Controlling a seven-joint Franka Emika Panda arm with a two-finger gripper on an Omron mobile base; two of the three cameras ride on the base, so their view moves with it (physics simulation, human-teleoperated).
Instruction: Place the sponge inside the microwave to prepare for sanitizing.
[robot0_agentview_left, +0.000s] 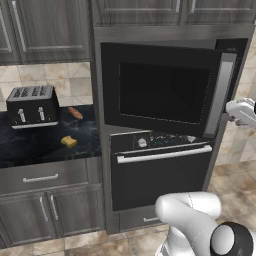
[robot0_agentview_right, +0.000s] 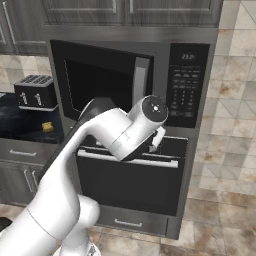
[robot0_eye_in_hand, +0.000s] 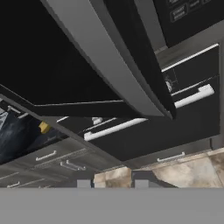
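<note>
Toaster (robot0_agentview_left: 32, 106): on the dark counter (robot0_agentview_left: 35, 145), left of the microwave (robot0_agentview_left: 165, 90).
Sausage-shaped item (robot0_agentview_left: 75, 113): just right of the toaster.
Sponge (robot0_agentview_left: 69, 142): flat on the counter, nearer the front edge than the toaster, well left of the microwave; long axis slightly diagonal.
Microwave: door swung partly open, interior dark, contents unreadable.
Oven (robot0_agentview_left: 160, 172): directly below the microwave, closed.
Gripper (robot0_eye_in_hand: 110, 183): near the door's handle edge; fingertips apart, holding nothing.

Sponge (robot0_agentview_left: 69, 142) on counter (robot0_agentview_left: 35, 147), before toaster (robot0_agentview_left: 32, 106)

Yellow sponge (robot0_agentview_left: 69, 142), black microwave (robot0_agentview_left: 165, 92)
</note>
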